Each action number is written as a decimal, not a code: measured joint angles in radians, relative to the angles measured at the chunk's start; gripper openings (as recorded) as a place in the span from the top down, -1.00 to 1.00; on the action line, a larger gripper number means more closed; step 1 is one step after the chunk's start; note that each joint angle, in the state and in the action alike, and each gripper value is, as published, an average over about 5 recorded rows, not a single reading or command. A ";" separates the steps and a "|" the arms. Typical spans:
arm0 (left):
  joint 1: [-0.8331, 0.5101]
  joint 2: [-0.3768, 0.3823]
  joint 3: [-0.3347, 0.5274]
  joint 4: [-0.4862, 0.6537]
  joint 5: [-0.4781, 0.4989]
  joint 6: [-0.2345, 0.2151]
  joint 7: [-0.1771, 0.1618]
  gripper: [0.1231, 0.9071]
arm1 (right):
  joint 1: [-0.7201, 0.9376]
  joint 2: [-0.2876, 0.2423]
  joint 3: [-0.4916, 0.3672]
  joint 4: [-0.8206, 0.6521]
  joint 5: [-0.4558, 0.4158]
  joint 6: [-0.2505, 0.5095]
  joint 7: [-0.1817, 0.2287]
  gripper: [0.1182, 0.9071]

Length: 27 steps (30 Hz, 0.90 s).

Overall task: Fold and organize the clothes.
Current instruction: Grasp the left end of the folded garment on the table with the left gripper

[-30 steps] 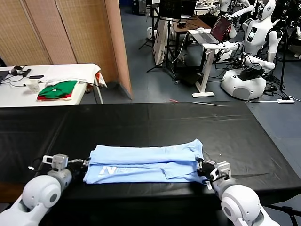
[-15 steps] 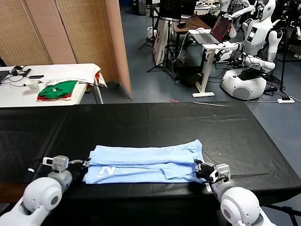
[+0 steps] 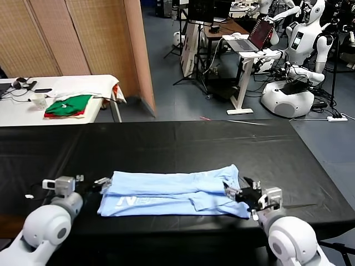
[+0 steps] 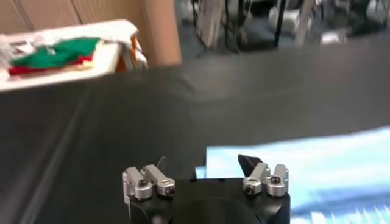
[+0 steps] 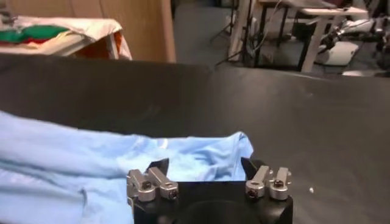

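Observation:
The clothes, one light-blue T-shirt [image 3: 172, 191] with white lettering, lie folded into a long strip near the front edge of the black table [image 3: 183, 141]. My left gripper [image 3: 90, 181] stands open at the shirt's left end, just off the cloth. The left wrist view shows that gripper [image 4: 203, 164] with the shirt's edge [image 4: 317, 161] ahead and to one side. At the right end my right gripper [image 3: 238, 188] is open, the shirt's corner lying loose below its raised jaws. In the right wrist view the gripper [image 5: 204, 164] frames the crumpled blue fabric [image 5: 91, 164].
A white table [image 3: 22, 113] at the back left carries folded green and red garments [image 3: 67, 105] and small items. A wooden partition [image 3: 100, 39] stands behind it. Desks, a laptop and white robots [image 3: 299, 61] fill the floor at the back right.
Both grippers have gone from shut on the shirt's ends to open, releasing the fabric. Both have risen a little above the shirt's ends.

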 joint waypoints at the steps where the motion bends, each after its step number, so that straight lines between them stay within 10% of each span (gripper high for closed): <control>1: -0.011 -0.009 0.006 0.012 -0.003 -0.002 0.002 -1.00 | 0.008 0.005 -0.002 -0.013 -0.002 0.005 -0.001 -1.00; 14: -0.096 -0.072 0.068 0.156 -0.021 0.019 0.041 -1.00 | 0.065 0.047 -0.036 -0.116 -0.049 0.043 -0.026 -0.96; 21: -0.103 -0.075 0.073 0.188 -0.017 0.018 0.057 -0.88 | 0.079 0.055 -0.044 -0.150 -0.062 0.047 -0.032 -0.02; 27: -0.106 -0.085 0.077 0.194 -0.022 0.014 0.076 -0.12 | 0.075 0.065 -0.044 -0.156 -0.068 0.052 -0.030 0.69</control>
